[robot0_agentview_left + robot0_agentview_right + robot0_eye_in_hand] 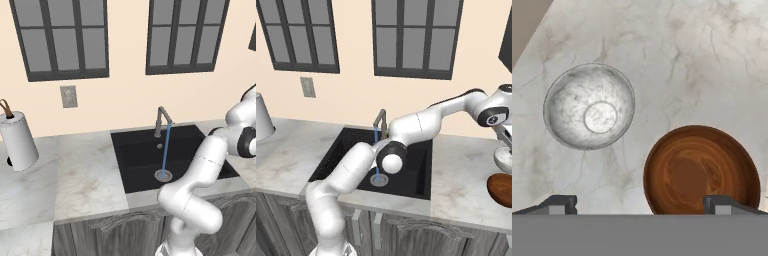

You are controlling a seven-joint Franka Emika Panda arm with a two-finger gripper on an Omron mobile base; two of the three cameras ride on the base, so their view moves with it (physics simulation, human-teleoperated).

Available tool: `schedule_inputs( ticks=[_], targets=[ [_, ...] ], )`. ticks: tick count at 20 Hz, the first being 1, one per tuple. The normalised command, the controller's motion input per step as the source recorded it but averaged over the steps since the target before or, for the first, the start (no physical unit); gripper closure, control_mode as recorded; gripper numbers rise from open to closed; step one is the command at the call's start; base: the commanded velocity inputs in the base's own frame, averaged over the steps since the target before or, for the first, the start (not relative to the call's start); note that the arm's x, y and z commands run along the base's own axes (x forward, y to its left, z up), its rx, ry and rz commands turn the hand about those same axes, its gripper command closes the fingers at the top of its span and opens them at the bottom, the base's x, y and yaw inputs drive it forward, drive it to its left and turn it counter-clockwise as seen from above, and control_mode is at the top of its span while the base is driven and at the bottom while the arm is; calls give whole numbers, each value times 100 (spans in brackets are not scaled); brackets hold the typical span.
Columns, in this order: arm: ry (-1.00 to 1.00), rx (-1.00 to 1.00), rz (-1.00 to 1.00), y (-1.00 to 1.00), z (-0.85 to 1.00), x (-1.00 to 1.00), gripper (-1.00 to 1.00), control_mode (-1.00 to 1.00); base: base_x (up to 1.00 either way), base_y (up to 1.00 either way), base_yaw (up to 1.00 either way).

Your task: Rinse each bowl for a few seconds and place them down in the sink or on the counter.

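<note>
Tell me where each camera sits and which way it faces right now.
Left base view: behind the arm's left, looking down at sink and running tap; arm lower right.
Right base view: behind its right, same sink and counter; arm crosses toward brown bowl.
Hand view: looks down on both bowls, brown and white bowl; open gripper fingertips at bottom.

The brown bowl (701,170) has a swirly reddish wood grain, darker toward the middle. The other bowl (589,106) is mottled pale grey-white. Counter (677,65) is whitish marble with faint brown veins, sink (145,155) is black, and a thin blue stream of water (165,150) runs into it.
</note>
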Motion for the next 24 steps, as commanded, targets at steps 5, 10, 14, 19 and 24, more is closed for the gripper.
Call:
schedule_inputs(
  ticks=[5,10,14,19,24],
  targets=[
    [0,3,0,-5,-10,8,-100,-100,0,0,0],
    [0,2,0,-6,-9,1,-100,-100,0,0,0],
    [1,2,0,-3,-7,0,-100,-100,0,0,0],
    [2,2,-5,-15,-1,-9,-100,-100,0,0,0],
    [7,9,-13,-12,6,-40,-100,-100,0,0,0]
  ],
)
